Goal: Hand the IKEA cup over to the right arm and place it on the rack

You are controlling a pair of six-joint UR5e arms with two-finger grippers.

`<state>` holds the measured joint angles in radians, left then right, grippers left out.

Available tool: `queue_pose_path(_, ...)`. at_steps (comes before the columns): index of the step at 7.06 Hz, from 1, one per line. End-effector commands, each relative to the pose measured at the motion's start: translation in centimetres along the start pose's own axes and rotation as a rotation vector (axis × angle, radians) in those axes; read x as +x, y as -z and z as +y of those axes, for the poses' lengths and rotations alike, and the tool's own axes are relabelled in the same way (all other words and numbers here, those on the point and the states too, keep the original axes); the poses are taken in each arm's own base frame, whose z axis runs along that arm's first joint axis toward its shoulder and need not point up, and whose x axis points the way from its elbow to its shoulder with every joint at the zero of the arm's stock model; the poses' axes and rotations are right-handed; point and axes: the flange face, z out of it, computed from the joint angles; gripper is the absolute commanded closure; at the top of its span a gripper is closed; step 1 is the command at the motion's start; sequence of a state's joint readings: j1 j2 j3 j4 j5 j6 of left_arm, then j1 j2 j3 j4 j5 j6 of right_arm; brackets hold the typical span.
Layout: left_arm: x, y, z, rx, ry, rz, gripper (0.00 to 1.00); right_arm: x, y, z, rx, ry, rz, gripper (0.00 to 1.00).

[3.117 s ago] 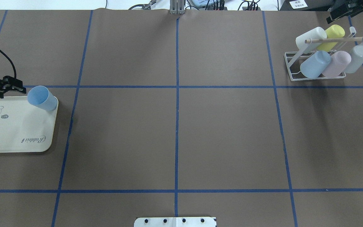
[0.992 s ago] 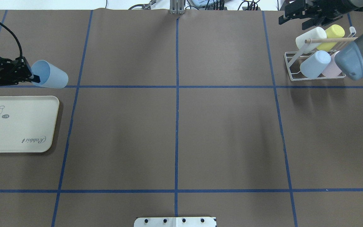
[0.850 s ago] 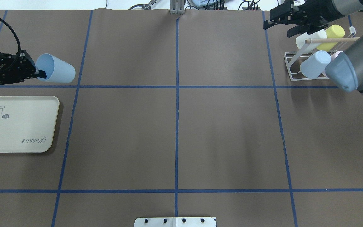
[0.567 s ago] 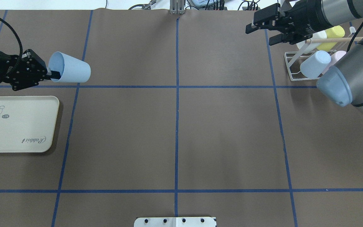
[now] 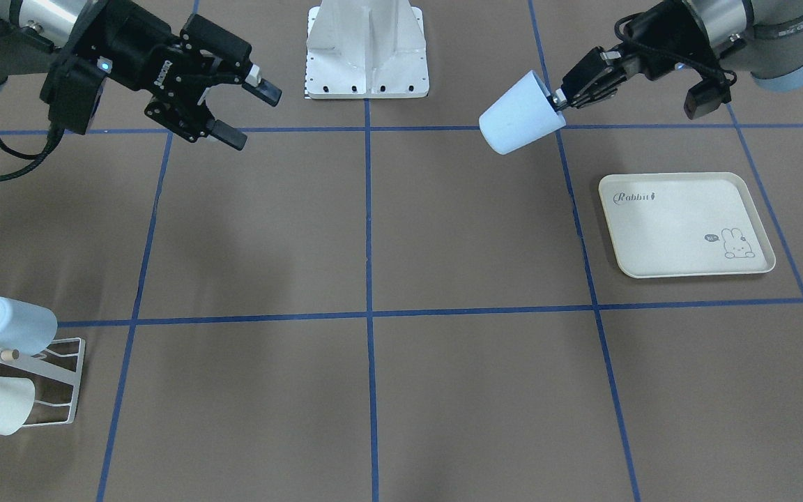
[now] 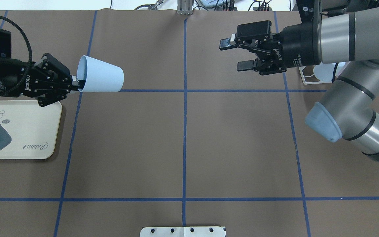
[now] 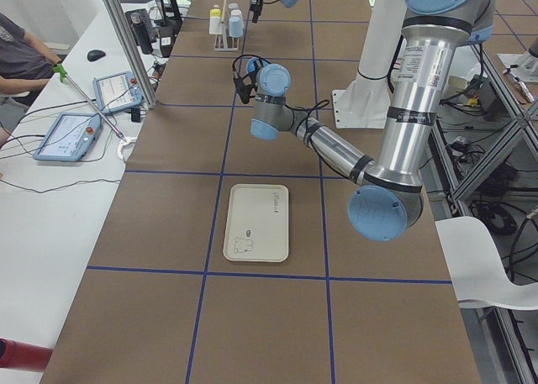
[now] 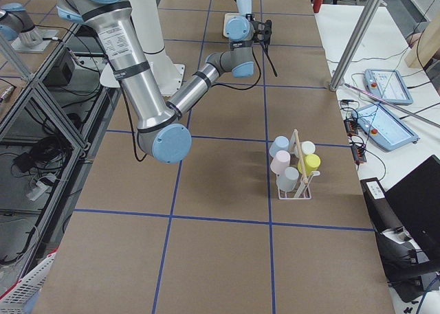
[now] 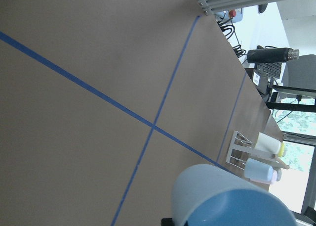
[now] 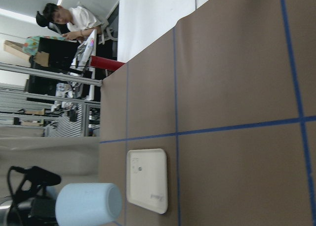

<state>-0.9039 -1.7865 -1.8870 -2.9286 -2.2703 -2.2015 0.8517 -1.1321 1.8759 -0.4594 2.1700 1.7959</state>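
Cup: pale-blue IKEA cup (image 6: 100, 78) is held in the air on its side over the table's (image 6: 183, 141) left half. Base points twd centre, mouth twd the left gripper (image 6: 77, 86). Well apart from the rack (image 8: 294, 183).
Handling (est.): prob. light, stiff plastic, not fragile. Wall is smooth and tapered, so it could slip twd the narrow end.
Where to grab (est.): across the free body, mid-to-base, clear of the pinched rim.
Left gripper: clamped on the rim, one finger inside the mouth and one outside.
Right gripper (image 6: 234, 54): jaws spread wide, empty, facing the cup across the centre line and not yet near it.
Rack: far right of the table, several cups already on its prongs.
Tray (image 6: 28, 131): just beside the left gripper, nothing on it.
Hidden: in the overhead view the rack is mostly behind the right arm (image 6: 341, 108). Can't tell which prong is free. The left wrist cam cuts the cup off at the frame's bottom edge. Grip depth on the rim is hard to make out.
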Motion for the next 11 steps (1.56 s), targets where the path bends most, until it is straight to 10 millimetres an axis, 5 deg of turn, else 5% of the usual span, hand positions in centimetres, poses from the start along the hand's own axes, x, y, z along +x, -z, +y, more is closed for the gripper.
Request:
queue_pose_path(1, 0.2, 0.1, 1.1, -0.112, 0.101, 0.176, 1.0, -0.6, -1.9, 4.5, -0.006, -0.076, -0.223, 0.01)
queue_pose_path(4, -0.7, -3.6, 6.0, -0.287, 0.271, 0.433, 1.0, -3.4, -3.8, 7.4, -0.034, -0.135, -0.366, 0.01)
queue_pose_path(7, 0.6, -4.9, 7.2, -0.341, 0.35, 0.467, 1.0, -6.0, -5.2, 9.4, -0.088, -0.131, -0.418, 0.01)
queue_pose_path(11, 1.3, -6.7, 9.3, -0.395, 0.397, 0.497, 1.0, -6.3, -5.6, 9.8, -0.084, -0.138, -0.431, 0.02)
